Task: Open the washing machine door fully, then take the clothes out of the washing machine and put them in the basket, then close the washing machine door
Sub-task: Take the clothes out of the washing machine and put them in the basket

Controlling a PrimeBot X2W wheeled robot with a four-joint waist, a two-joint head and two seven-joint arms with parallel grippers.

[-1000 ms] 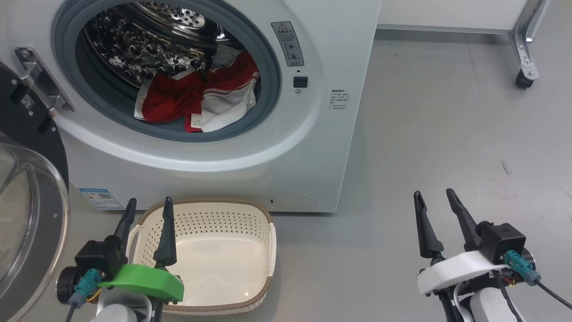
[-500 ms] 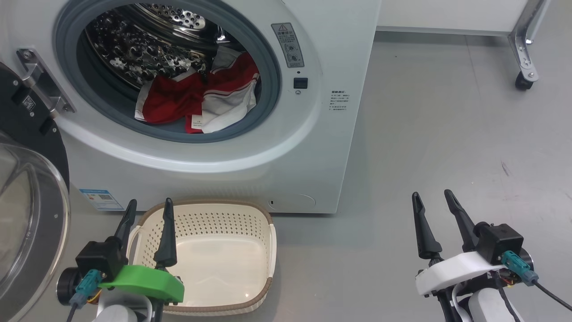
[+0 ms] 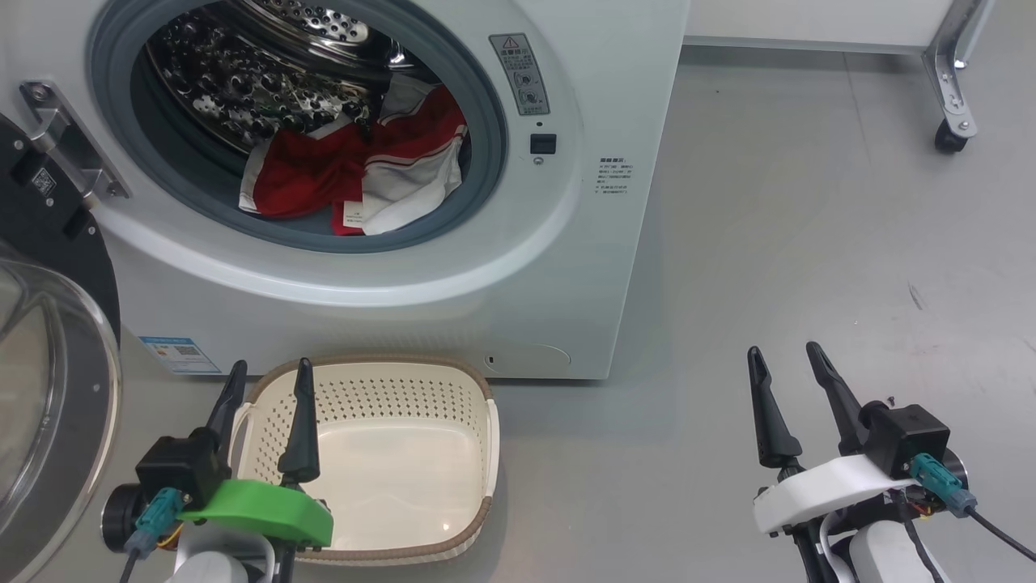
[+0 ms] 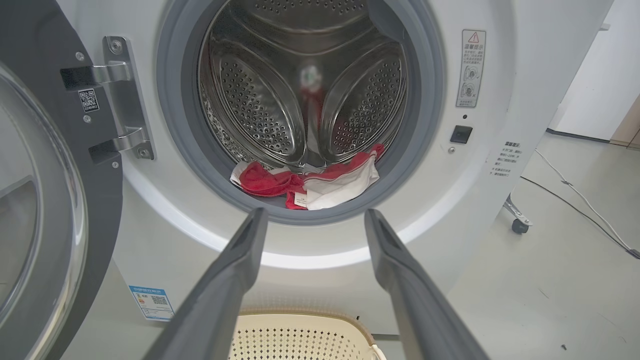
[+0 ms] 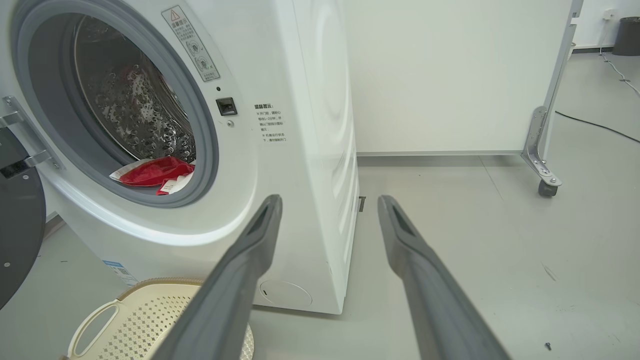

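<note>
Noting only a slight camera shift; door (image 3: 48, 348) open, clothes (image 3: 356, 174) in drum (image 3: 243, 89). Unload next. Your left end effector (image 3: 271, 364) and right end effector (image 3: 783, 350) are both released.

- White washing machine (image 3: 566, 267) fills the upper left, with a grey gasket (image 3: 488, 121) and a steel drum (image 3: 243, 73).
- Washing machine door (image 3: 48, 340) is swung open at the left edge, hanging on a metal hinge (image 3: 65, 142).
- Clothes (image 3: 356, 174), red and white, are heaped at the drum's lower front, against the gasket.
- Basket (image 3: 364, 362) is on the floor (image 3: 809, 243) just in front of the machine, its bare cream bottom showing.
- Left gripper (image 3: 271, 366) is at the lower left with a green cover, jaws apart, overlapping the basket's left end.
- Right gripper (image 3: 783, 350) is at the lower right with a white cover, jaws apart, over grey floor.
- Caster wheel (image 3: 948, 138) sits at the top right.
</note>
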